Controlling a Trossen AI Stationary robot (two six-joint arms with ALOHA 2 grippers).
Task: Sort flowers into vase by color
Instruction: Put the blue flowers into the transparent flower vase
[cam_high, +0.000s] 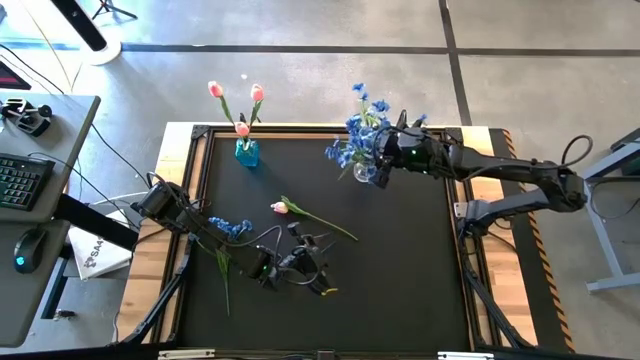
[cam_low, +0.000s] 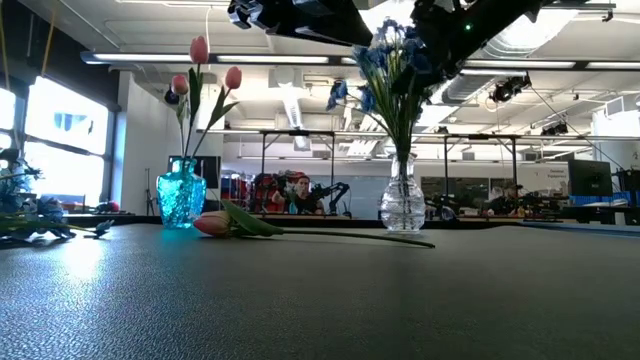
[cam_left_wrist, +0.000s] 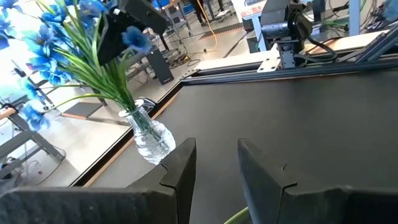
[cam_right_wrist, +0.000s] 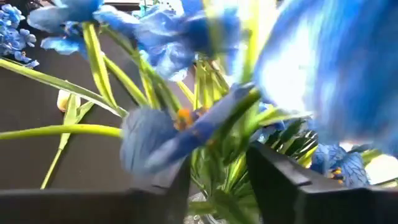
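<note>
Pink-orange tulip (cam_low: 214, 223) lies loose mid-table. Right gripper (cam_high: 392, 150), fingers spread, is seating blue blossoms in clear glass vase (cam_high: 366, 172). Left gripper (cam_left_wrist: 216, 168), also spread, should probably collect tulip.

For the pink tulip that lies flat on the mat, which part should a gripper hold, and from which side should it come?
Grip the pink tulip on its bare green stem, past the leaf, not on the soft bloom. Come straight down from above with the fingers across the stem: it lies flat on the black mat, thin and long, with open space on both sides. The left gripper is nearer to it.
</note>
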